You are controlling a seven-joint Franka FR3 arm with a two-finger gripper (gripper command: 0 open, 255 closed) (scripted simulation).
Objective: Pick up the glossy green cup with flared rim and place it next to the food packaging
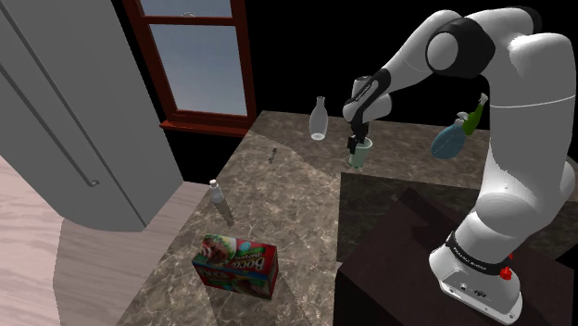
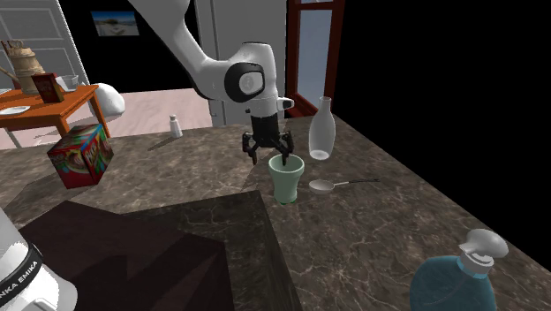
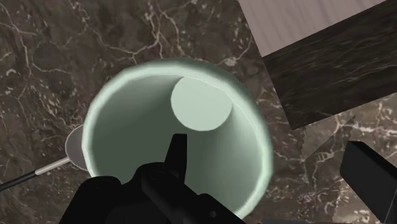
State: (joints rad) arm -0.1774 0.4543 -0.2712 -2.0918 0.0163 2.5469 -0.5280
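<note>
Jaws are seen parted on the gripper (image 2: 269, 152), and one wall of the pale green cup (image 2: 286, 181) is straddled by them. In the wrist view one black finger (image 3: 177, 159) is lowered inside the cup's mouth, while the other finger (image 3: 372, 181) is kept outside the flared rim, with a strip of countertop (image 1: 278, 199) visible between it and the cup's outer wall. Nothing is clasped. Whether the inner wall is touched by the inside finger cannot be told.

The cup is stood upright on the dark marbled countertop, directly under the hand, and its round, flat bottom is seen bare in the wrist view. A small metal spoon (image 2: 340, 185) is laid just beside the cup's base, on the second exterior view's right, with its handle pointed away from the cup. A clear bottle (image 2: 321, 131) is stood near the cup, beyond the spoon.

The red and green food box (image 1: 237, 264) is placed well apart from the cup, near the counter's edge at the bottom of the shoulder view. A small shaker (image 1: 219, 202) is stood nearer the box than the cup. A blue spray bottle (image 1: 454, 139) is seen at the shoulder view's right, beyond the arm.
</note>
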